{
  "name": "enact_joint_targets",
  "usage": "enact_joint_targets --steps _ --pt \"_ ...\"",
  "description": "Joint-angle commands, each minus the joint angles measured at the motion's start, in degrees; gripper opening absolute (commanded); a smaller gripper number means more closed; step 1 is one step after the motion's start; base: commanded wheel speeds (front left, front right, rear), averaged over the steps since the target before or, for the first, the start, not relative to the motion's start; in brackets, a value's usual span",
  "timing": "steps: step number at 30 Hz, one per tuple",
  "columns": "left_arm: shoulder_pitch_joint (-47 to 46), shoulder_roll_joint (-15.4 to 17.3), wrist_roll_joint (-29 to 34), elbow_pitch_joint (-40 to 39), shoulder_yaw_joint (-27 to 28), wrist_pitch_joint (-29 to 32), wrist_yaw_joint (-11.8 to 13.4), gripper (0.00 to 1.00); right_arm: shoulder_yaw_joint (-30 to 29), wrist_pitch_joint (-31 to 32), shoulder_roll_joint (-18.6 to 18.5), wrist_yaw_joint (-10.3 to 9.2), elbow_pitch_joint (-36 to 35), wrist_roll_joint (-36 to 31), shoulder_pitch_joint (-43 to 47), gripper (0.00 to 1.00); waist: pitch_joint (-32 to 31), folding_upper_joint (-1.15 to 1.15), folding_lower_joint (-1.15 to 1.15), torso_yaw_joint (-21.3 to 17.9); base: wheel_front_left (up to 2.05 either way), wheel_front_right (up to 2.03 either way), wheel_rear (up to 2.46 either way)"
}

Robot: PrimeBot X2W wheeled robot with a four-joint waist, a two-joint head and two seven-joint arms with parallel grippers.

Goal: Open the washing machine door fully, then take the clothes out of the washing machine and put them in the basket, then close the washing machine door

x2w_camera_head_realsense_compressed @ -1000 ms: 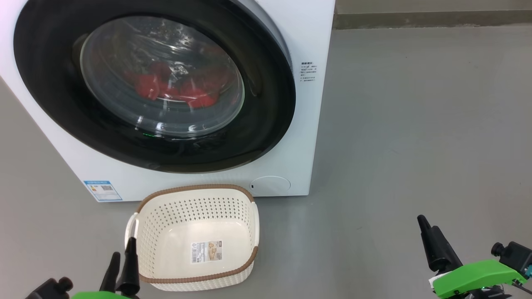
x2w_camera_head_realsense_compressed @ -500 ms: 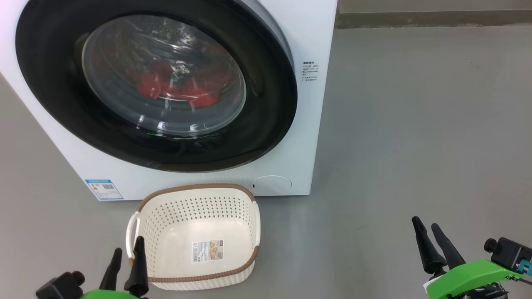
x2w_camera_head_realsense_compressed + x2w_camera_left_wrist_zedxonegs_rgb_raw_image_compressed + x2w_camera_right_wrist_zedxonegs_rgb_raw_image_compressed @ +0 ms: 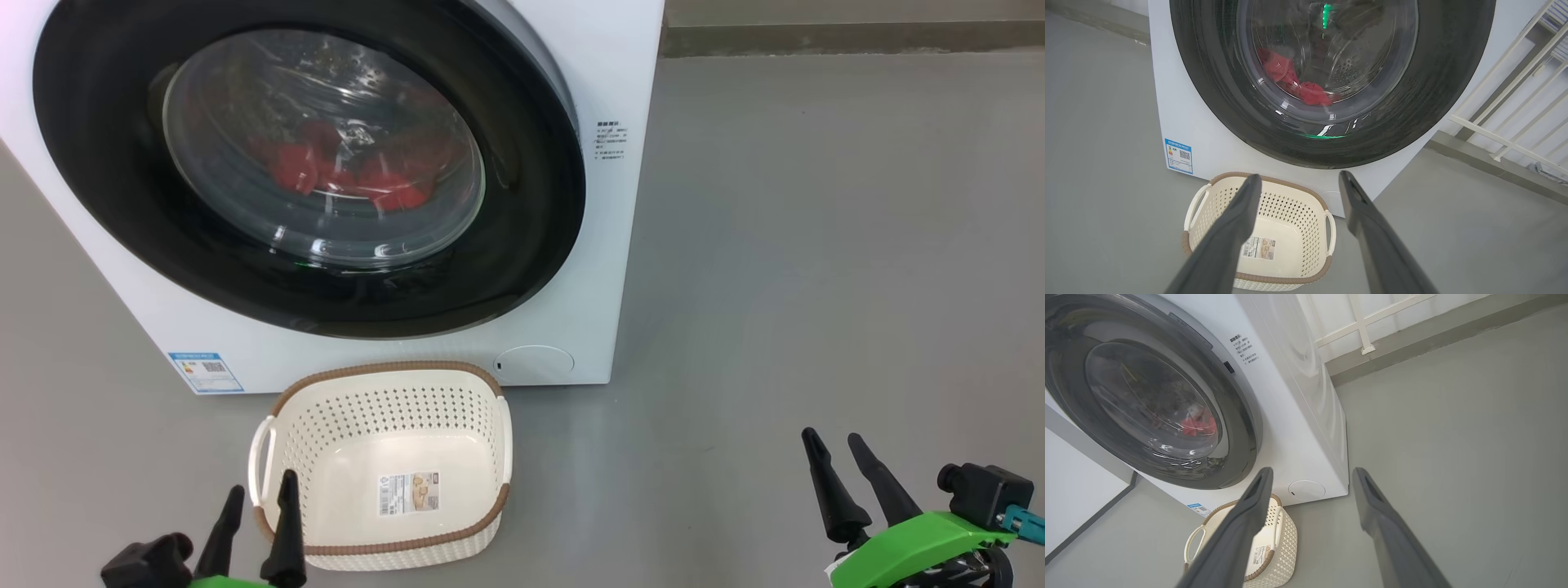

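Low by the basket [image 3: 384, 369], left claw [image 3: 261, 483] edges inward, right claw [image 3: 831, 437] swivels, both released and empty. Door [image 3: 522, 204] seems shut, judging through glare; clothes [image 3: 351, 175] wait behind it, so opening's not begun.

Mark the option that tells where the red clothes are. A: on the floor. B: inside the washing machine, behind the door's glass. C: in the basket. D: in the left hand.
B: the red clothes show through the glass of the washing machine door, and the basket holds nothing red.
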Motion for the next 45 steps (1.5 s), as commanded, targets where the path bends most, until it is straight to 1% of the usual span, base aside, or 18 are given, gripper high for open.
enact_joint_targets --steps 1,17,28,42,45 --pt "-0.99 1.12 2.36 -1.86 0.73 -1.09 0.73 1.00 1.02 -0.95 -1.27 0.06 -1.73 -2.32 -0.95 1.00 -0.02 0.00 0.00 -0.02 0.00 0.00 0.00" --pt "-0.61 1.94 12.82 -2.78 -1.41 -3.62 2.30 1.00 2.62 -3.47 -2.78 0.07 -2.04 -12.36 -0.68 1.00 -0.18 0.00 0.00 0.08 0.00 0.00 0.00" --pt "-0.25 2.50 20.42 -3.21 -2.57 -5.46 3.06 1.00 2.55 -5.31 -3.56 0.08 -2.62 -20.26 0.03 1.00 -0.16 0.00 0.00 0.17 0.00 0.00 0.00" --pt "0.08 2.78 30.48 -4.30 -4.04 -7.82 3.89 1.00 2.39 -7.66 -3.55 0.09 -3.28 -29.82 0.58 1.00 0.06 0.00 0.00 0.40 0.00 0.00 0.00" --pt "0.16 2.71 31.33 -4.25 -4.01 -8.09 3.78 1.00 2.37 -7.93 -3.52 0.09 -3.41 -30.91 0.51 1.00 0.08 0.00 0.00 0.46 0.00 0.00 0.00"
